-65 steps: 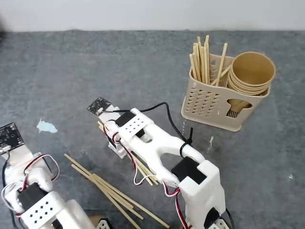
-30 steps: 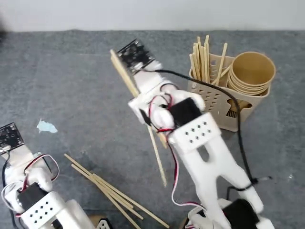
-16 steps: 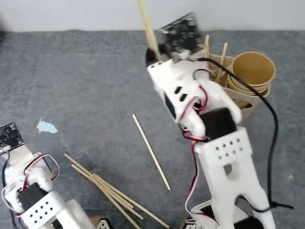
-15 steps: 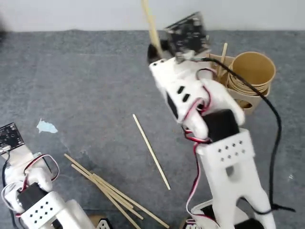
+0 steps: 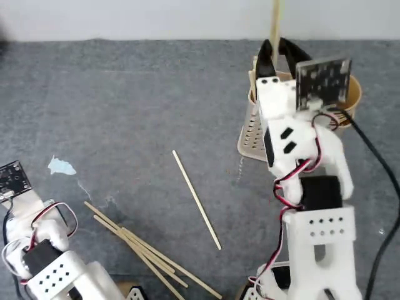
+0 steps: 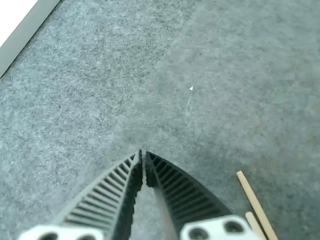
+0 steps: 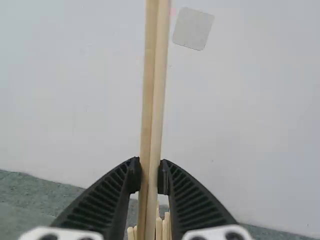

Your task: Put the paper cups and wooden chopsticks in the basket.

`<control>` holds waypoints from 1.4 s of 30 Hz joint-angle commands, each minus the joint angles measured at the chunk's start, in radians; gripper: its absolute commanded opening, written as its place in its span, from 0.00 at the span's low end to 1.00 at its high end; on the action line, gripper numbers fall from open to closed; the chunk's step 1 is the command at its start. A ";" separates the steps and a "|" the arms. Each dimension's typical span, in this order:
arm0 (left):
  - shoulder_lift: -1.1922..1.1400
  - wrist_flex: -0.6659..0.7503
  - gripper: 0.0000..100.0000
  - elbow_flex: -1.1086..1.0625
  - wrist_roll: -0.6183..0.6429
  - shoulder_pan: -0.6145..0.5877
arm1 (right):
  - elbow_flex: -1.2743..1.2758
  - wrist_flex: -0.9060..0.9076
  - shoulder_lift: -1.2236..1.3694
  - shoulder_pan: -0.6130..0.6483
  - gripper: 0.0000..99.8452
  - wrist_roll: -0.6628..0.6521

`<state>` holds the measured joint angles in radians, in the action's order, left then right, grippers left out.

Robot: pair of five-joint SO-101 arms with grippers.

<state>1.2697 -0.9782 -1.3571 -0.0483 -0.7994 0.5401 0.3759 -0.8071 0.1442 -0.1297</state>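
Chopsticks (image 7: pixel 152 75): you have the right gripper (image 7: pixel 148 167) clenched on this pale, smooth wooden pair, long axis upright, free ends pointing straight up, held just above the beige slotted basket (image 5: pixel 249 134).

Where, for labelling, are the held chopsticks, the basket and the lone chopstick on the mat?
Held pale wooden chopsticks (image 7: pixel 154 75), right wrist view, mid-shaft.
Beige slotted plastic basket (image 5: pixel 252 134), high view, perforated wall.
Lone wooden chopstick (image 5: pixel 197 200), high view, mid-length.
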 commanded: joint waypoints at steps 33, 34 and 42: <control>0.012 0.028 0.02 0.064 0.011 0.002 | 0.327 -0.499 0.110 -0.099 0.01 0.015; 0.012 0.028 0.02 0.064 0.011 0.002 | 0.333 -0.493 0.113 -0.099 0.03 0.015; 0.012 0.028 0.02 0.064 0.011 0.003 | 0.155 -0.134 0.025 -0.065 0.14 0.034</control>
<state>1.2697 -0.9720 -1.3571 -0.0483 -0.7994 0.8439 0.0890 -0.7135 0.0522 -0.1250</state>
